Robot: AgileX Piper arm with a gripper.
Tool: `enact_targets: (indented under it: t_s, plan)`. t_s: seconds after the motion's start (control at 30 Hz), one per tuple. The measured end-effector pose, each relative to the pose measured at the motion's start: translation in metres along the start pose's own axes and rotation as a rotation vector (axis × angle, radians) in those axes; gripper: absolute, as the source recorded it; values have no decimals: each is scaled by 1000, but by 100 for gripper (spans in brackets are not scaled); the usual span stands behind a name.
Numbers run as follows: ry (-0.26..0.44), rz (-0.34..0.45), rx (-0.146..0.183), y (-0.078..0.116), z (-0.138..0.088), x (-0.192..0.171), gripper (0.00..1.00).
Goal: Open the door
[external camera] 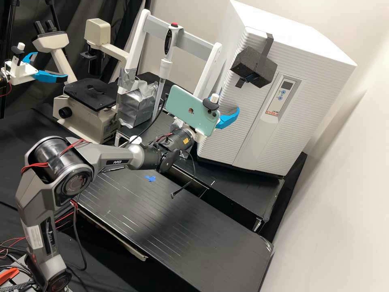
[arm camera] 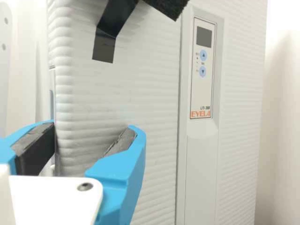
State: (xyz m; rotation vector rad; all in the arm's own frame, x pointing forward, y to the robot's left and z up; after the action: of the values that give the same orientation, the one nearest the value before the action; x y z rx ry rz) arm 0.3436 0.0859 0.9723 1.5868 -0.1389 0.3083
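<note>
the gripper (external camera: 227,104), its blue fingers (arm camera: 124,173) apart, hung near the side edge of the closed door (external camera: 243,113) of the white cabinet (external camera: 291,34), lower than a dark block (external camera: 253,69) (stuck on with black tape (arm camera: 104,47)).

Dark grey arm (external camera: 106,159) | rounded black joints (external camera: 50,157) | thin red cables (external camera: 35,165) | white gripper (external camera: 228,119) | bright blue fingers (arm camera: 119,168), dark grey pads (arm camera: 40,150)
</note>
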Motion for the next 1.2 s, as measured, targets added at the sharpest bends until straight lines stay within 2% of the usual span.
enact_targets:
  t_s: [0.17,0.43,0.57,0.73,0.87,1.1,1.2]
  plan:
    - [14,-14,-5,5,4,-5,0]
    - [49,-12,-35,20,15,-17,0]
    - [68,-11,-28,24,23,-24,0]
    - [86,13,-12,33,35,-41,0]
    - [84,52,25,39,44,-59,0]
    - [53,131,58,50,65,-84,0]
    - [19,176,69,56,76,-94,0]
